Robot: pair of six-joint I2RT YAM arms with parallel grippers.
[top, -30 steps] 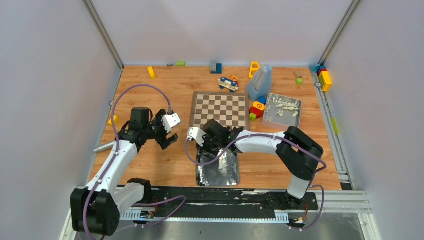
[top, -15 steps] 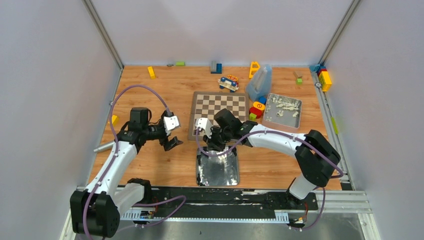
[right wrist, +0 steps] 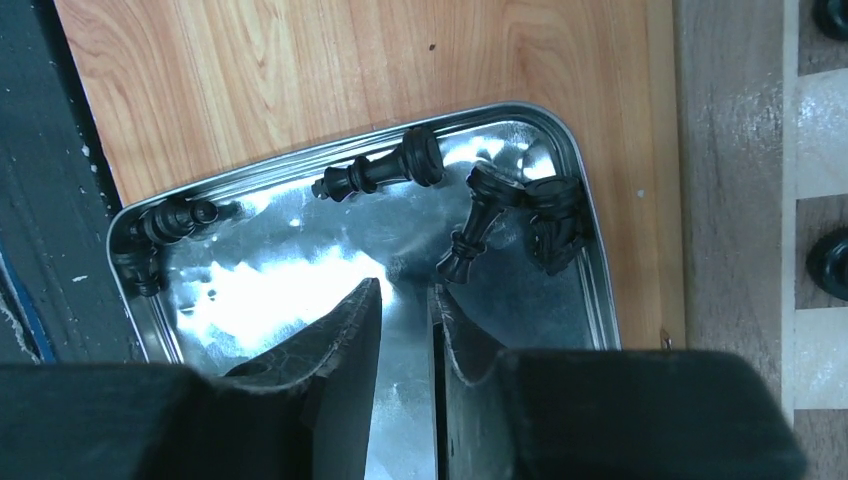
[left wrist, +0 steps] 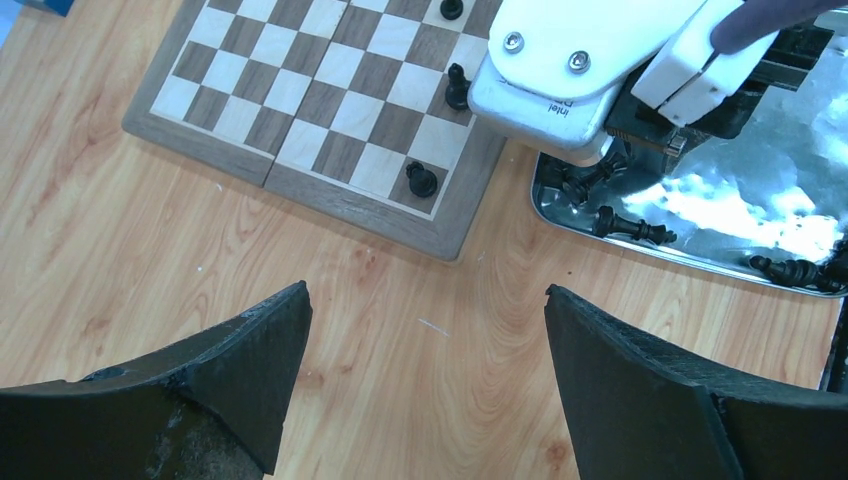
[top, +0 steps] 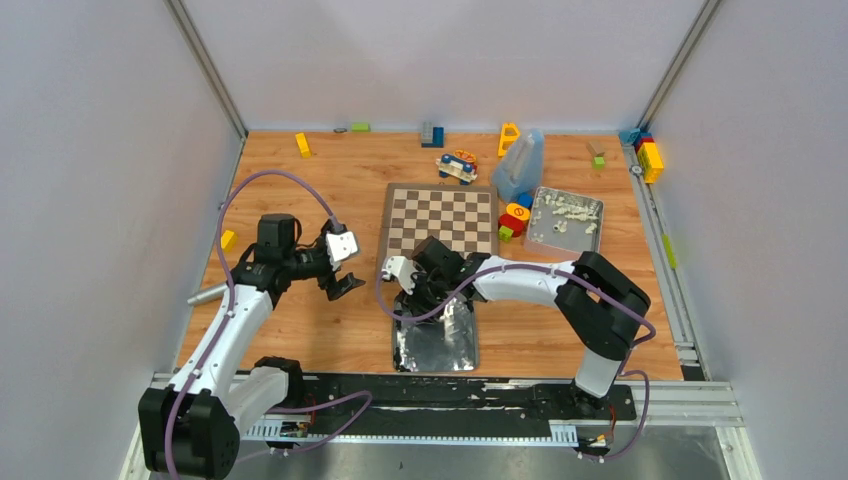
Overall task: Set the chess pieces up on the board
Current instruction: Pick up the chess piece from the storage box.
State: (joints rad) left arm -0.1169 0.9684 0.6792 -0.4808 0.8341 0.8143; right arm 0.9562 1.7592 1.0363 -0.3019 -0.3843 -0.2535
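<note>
The chess pieces [right wrist: 383, 172] are lying in the tray [right wrist: 590, 260] (a few are standing on the board [left wrist: 300, 110]), looking light, hard and slick, probably best pinched across the stem. The right gripper [right wrist: 405, 290] is hovering over them, jaws barely parted and empty; the left gripper [left wrist: 425, 295] is gaping wide, empty.

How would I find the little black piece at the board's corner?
Find the checkered wooden board beside the shiny silver tray. At the board's corner nearest that tray stands one small round-topped black piece, upright, unlike the pieces lying in the tray.
</note>
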